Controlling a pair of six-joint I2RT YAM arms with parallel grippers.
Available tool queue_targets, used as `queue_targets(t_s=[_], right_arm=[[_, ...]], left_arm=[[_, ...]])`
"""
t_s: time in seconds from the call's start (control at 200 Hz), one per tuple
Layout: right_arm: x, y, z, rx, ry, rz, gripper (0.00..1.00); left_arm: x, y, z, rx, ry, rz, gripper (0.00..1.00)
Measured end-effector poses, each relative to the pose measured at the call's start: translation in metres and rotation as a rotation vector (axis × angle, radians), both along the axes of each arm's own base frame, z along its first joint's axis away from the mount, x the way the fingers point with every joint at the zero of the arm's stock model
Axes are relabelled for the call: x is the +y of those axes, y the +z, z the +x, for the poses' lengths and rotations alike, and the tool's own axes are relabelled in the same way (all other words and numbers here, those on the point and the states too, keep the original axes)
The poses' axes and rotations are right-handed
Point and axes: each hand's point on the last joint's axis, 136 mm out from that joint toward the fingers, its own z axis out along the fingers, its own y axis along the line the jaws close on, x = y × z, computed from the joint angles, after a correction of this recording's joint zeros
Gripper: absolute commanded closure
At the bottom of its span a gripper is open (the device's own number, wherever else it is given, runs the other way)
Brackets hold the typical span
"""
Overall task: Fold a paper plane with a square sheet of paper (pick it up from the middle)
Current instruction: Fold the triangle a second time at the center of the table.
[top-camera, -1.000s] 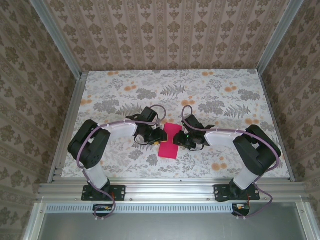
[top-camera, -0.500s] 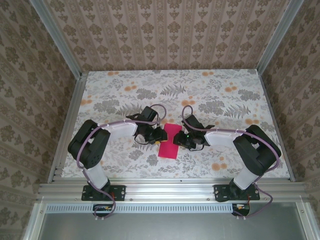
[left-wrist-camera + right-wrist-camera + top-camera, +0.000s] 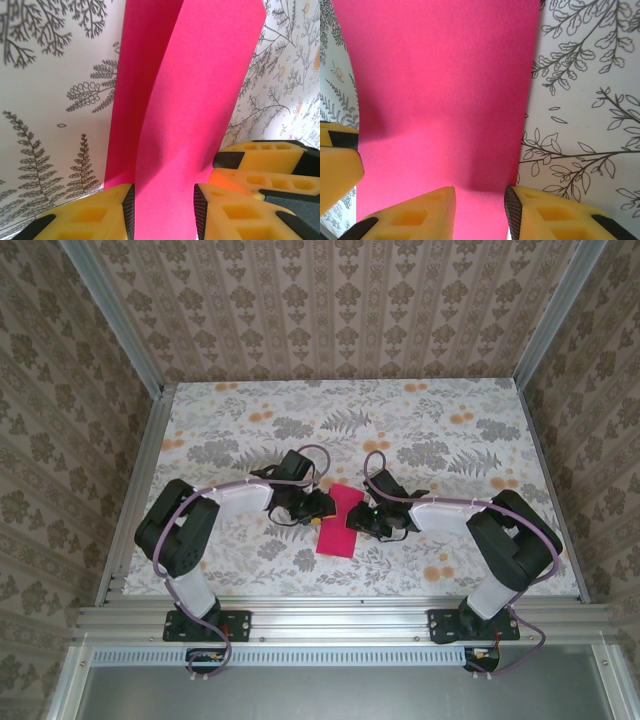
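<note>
Square sheet of paper (image 3: 338, 523), folded to narrow strip, lies near-centre on floral tablecloth (image 3: 420, 420). Left gripper (image 3: 319, 510) jaws apart, raised flap between them. Right gripper (image 3: 356, 520) jaws apart over strip's right edge.

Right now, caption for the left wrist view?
Left claw straddles the raised flap of the pink sheet on fern-print tablecloth.

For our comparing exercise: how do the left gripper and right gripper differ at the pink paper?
The left gripper sits at the paper's left edge, the right gripper at its right edge. At the left gripper a paper layer is raised; at the right gripper the paper looks flat. Both have yellow fingers, jaws apart.
</note>
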Motion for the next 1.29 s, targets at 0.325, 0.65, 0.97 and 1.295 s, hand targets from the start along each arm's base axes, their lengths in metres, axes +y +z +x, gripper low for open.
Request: queue_targets(t_s=[0.325, 0.65, 0.97, 1.295], right_arm=[[0.002, 0.001, 0.001, -0.005, 0.005, 0.021, 0.64], [0.003, 0.001, 0.001, -0.003, 0.006, 0.026, 0.64], [0.002, 0.002, 0.001, -0.005, 0.008, 0.029, 0.62], [-0.013, 0.053, -0.006, -0.158, 0.049, -0.009, 0.48]], left_arm=[[-0.009, -0.003, 0.009, 0.019, 0.008, -0.052, 0.64], [-0.010, 0.002, 0.019, 0.018, 0.023, -0.084, 0.71], [-0.015, 0.004, 0.025, 0.025, 0.014, -0.109, 0.94], [-0.007, 0.002, 0.021, 0.043, 0.080, -0.090, 0.98]])
